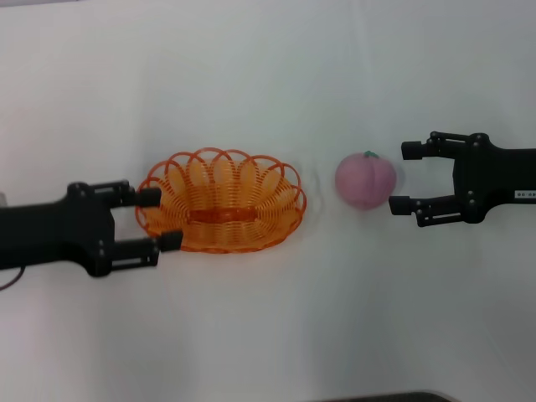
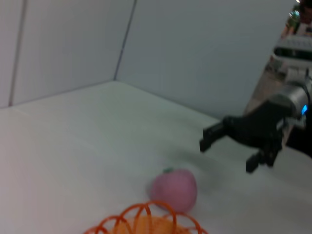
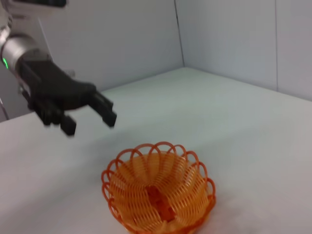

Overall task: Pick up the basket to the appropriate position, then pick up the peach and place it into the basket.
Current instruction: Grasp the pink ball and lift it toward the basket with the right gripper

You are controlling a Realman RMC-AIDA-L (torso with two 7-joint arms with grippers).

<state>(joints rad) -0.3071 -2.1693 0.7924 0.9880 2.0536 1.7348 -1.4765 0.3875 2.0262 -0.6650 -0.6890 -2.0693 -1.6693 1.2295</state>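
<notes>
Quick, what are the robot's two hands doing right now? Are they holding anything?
Left tool: open, holding nothing, its tips at the orange basket's rim.
Right tool: open, holding nothing, just beside the peach.

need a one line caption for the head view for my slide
Open left gripper at the orange basket's rim, open right gripper beside the pink peach on a white table.

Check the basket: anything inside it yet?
Nothing loose inside the basket; only its own darker orange base strip shows through the wires. The peach sits on the table beside it, between the basket and the open right gripper.
</notes>
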